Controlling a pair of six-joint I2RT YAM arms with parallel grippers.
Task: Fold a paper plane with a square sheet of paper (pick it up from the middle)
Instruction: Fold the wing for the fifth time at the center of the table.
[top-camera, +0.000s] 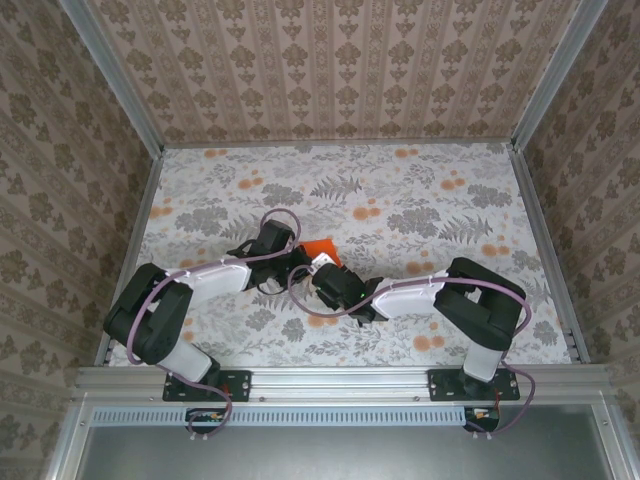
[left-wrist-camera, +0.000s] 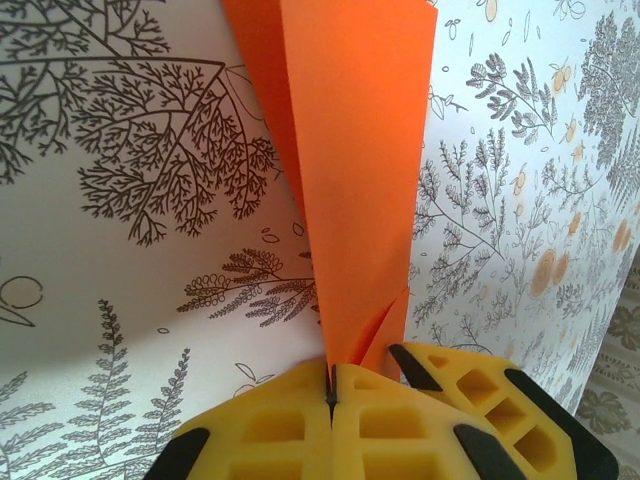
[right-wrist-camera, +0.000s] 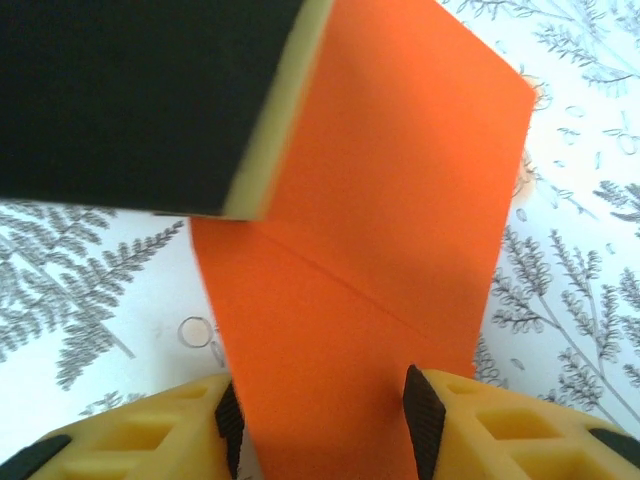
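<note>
The bright orange sheet of paper (top-camera: 320, 247) is folded into a narrow creased shape and is held up off the table mid-scene. In the left wrist view the paper (left-wrist-camera: 350, 150) tapers to a point. My left gripper (left-wrist-camera: 331, 372) is shut on that tip, yellow fingers pressed together. In the right wrist view a wide creased band of the paper (right-wrist-camera: 380, 260) runs between the spread fingers of my right gripper (right-wrist-camera: 322, 400), which is open. From above, the left gripper (top-camera: 296, 256) and right gripper (top-camera: 322, 270) meet at the paper.
The floral tablecloth (top-camera: 420, 200) covers the table, with metal rails along its sides and patterned walls around it. A yellow finger of the right gripper (left-wrist-camera: 500, 400) sits just right of the left gripper's fingers. A dark, pale-edged block (right-wrist-camera: 130, 100) hangs close to the right wrist lens.
</note>
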